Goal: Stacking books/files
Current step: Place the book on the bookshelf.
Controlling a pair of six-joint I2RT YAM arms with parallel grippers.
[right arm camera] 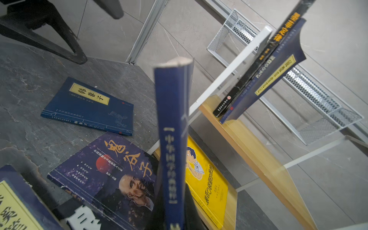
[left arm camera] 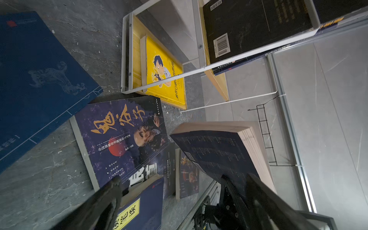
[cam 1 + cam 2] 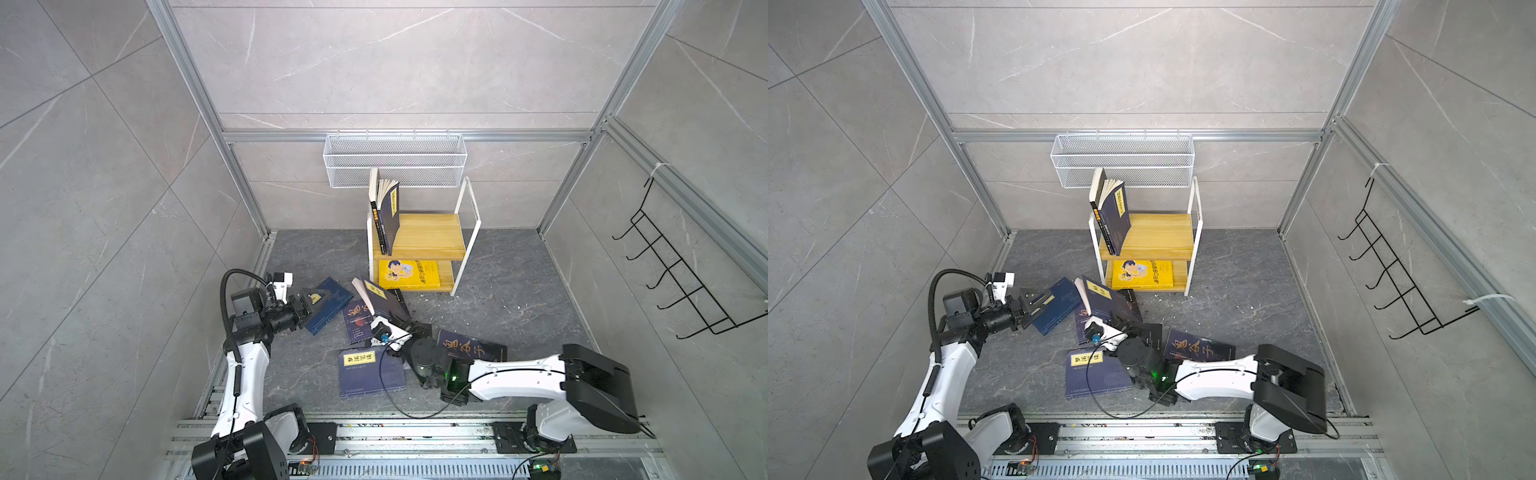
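Nearest to us in both top views stand the two arms. The left gripper [image 3: 311,305] has its jaws apart above the corner of a flat navy book [image 3: 332,305] and pinches nothing. The right gripper [image 3: 405,322] is clamped on the lower edge of the raised navy book [image 3: 384,301], held tilted above the floor just before the shelf [image 3: 428,237]. Two standing books [image 3: 385,216] lean at the left end of the upper board; a yellow book [image 3: 409,274] lies on the lower one. On the floor lie also a labelled book [image 3: 361,376], a portrait book [image 3: 356,324] and a second portrait book [image 3: 471,347], so we judge the work less than half done.

The left wrist view adds the left fingers [image 2: 111,197] wide apart with nothing between, and a black book [image 2: 143,175] with white letters, hardly seen from above.

The right wrist view shows the raised navy book with its spine upright before the lens, but not the grip itself. It shows also the full yellow label of the flat navy book, mostly covered from above.
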